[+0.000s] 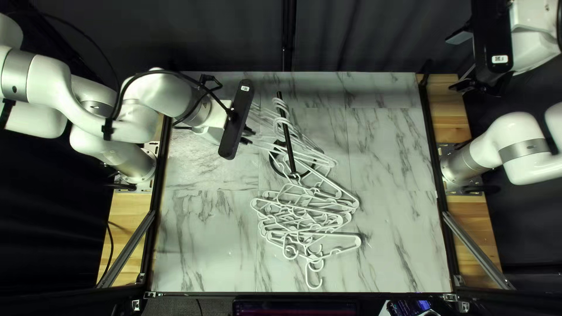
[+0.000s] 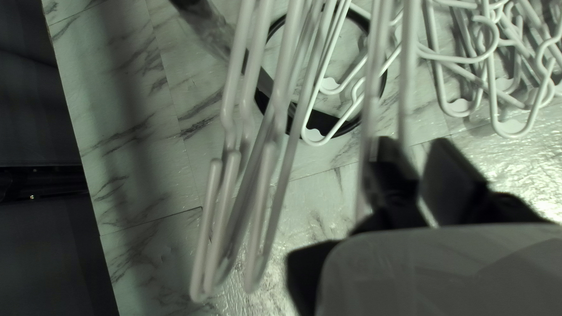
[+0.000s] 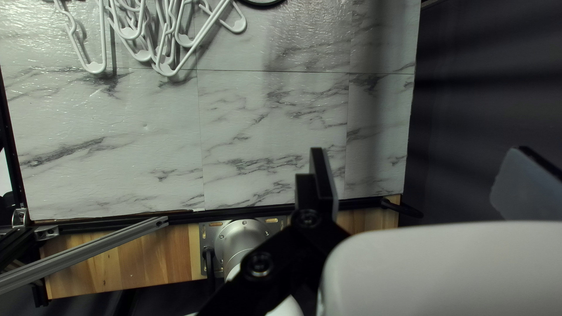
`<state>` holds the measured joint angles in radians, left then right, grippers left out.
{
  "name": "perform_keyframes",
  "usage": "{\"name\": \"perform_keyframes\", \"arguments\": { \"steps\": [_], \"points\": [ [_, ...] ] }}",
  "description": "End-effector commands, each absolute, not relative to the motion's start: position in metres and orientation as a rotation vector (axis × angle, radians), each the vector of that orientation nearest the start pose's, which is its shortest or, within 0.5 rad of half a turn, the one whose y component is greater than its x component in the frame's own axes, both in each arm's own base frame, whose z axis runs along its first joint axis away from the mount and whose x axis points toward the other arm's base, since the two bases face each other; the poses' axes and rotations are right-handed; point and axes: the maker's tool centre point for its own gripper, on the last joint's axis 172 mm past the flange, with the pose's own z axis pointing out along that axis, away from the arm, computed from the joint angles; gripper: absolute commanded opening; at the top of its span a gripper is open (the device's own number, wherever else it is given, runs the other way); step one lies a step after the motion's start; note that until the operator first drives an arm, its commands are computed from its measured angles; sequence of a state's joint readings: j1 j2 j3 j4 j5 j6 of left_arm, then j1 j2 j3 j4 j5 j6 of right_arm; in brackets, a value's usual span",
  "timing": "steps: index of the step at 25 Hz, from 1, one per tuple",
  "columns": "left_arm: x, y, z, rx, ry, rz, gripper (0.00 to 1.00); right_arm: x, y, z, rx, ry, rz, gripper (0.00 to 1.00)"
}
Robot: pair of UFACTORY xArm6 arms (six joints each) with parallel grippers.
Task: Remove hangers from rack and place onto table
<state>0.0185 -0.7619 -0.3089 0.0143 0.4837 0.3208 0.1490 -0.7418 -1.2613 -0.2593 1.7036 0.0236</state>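
Currently, left gripper (image 2: pixel 414 142) spread beside racked hangers (image 2: pixel 204 234); rack (image 1: pixel 288 140) toward table's (image 1: pixel 392 246) far edge; right gripper (image 3: pixel 419 153) spread wide, empty; bunching could make a pull snag neighbouring hangers, tip rack. Loose hangers (image 1: pixel 336 234) tangled toward near edge; blurred hanger by left gripper, between fingers or outside, can't tell.

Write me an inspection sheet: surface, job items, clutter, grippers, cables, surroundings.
surface: marble-patterned table, glossy in places
rack: black, upright, hangers on it
loose hangers: tangled pile on the table's near half
clutter: screen beyond the near edge
left gripper: open, beside the rack's hangers
right gripper: open, holding nothing
cables: black cable looped along left arm
surroundings: dark curtain behind
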Motion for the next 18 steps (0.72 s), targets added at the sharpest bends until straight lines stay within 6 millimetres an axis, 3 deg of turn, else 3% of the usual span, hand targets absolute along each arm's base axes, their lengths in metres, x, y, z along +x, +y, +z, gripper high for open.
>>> {"name": "perform_keyframes", "arguments": {
  "steps": [1,6,18],
  "points": [
    [0.395,-0.005,0.250,-2.860,0.442,-0.860,0.05,0.281,-0.030,0.501,-3.320,-0.086,-0.535,1.00],
    [0.394,-0.029,0.272,-2.830,0.411,-0.858,0.05,0.281,-0.030,0.501,-3.320,-0.086,-0.535,1.00],
    [0.403,-0.080,0.270,-2.798,0.328,-0.801,0.02,0.281,-0.030,0.501,-3.320,-0.086,-0.535,1.00]
  ]
}}
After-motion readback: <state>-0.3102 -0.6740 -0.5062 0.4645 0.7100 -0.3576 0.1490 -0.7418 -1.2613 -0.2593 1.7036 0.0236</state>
